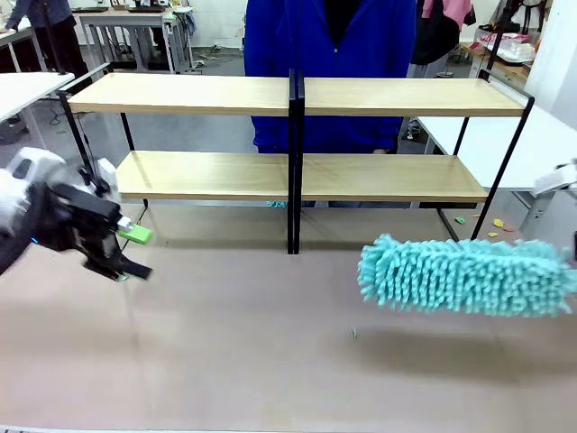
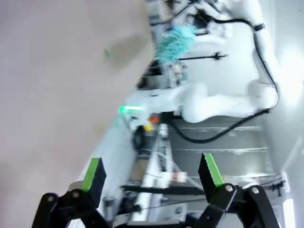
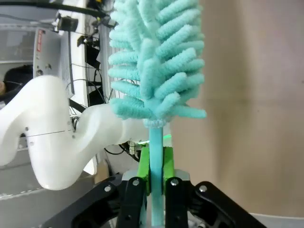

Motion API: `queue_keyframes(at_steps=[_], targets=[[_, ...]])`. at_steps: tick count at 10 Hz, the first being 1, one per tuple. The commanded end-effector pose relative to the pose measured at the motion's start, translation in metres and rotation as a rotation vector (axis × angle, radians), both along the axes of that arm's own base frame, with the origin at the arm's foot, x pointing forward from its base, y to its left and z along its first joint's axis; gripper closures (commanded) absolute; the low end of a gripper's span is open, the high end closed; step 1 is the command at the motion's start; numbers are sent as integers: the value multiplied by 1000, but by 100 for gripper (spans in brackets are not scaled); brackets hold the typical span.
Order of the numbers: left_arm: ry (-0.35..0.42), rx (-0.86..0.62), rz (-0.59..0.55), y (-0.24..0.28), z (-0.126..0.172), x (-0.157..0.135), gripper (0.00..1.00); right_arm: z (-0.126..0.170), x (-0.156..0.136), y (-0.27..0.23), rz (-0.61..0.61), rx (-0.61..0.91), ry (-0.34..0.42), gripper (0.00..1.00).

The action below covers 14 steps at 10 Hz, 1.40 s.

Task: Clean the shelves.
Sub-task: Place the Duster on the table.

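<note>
**Duster held on the right, left gripper empty**

I see the shelves (image 1: 297, 171) standing across the far half of the beige tabletop (image 1: 225, 361), two long light-wood boards in a thin black frame with a black centre post. A person in a blue top (image 1: 329, 54) stands right behind them at the far side.

My right gripper (image 3: 156, 164) is clamped on the pale blue handle of a turquoise chenille duster (image 1: 464, 275); in the right wrist view the green pads (image 3: 143, 164) press the handle from both sides. In the front view the fluffy head hangs above the table on the right, near of the lower board and apart from it, casting a shadow on the tabletop.

My left gripper (image 1: 133, 253) is raised at the left edge, near of the left end of the rack. Its jaws stand wide apart with nothing between the green pads (image 2: 92, 173). A few small coloured scraps (image 1: 498, 224) lie past the right end of the rack.
</note>
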<state>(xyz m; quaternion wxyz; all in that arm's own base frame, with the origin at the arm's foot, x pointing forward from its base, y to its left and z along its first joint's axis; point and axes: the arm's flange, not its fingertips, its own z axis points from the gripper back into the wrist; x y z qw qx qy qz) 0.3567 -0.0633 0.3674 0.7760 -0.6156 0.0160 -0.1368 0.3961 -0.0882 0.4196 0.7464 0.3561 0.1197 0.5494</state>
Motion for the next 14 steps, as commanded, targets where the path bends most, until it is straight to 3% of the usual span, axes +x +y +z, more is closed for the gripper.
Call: queue_keyframes(at_steps=[1,2,3,4,5,6,8,9,10,12,13,14], targets=[[142,-86,-12,-23,-55,-15,0,-8,25,4,-86,-80,21,87],[0,0,0,0,0,0,0,-14,25,4,-105,-136,14,87],[0,0,0,0,0,0,0,-14,22,0,-132,-148,5,87],[0,0,0,0,0,0,0,-12,19,-5,-159,-148,-1,53],[0,0,0,0,0,0,0,-11,18,-9,-202,-201,-28,31],[0,0,0,0,0,0,0,-5,17,-14,-260,-225,-107,0],[0,0,0,0,0,0,0,25,16,-33,-466,-162,-377,0],[0,0,0,0,0,0,0,44,10,-47,-618,-80,-521,8],[0,0,0,0,0,0,0,58,1,-56,-687,-1,-535,0],[0,0,0,0,0,0,0,75,-31,-61,-668,231,-288,0],[0,0,0,0,0,0,0,75,-48,-58,-766,277,-262,0],[0,0,0,0,0,0,0,68,-60,-44,-952,399,-249,4]])
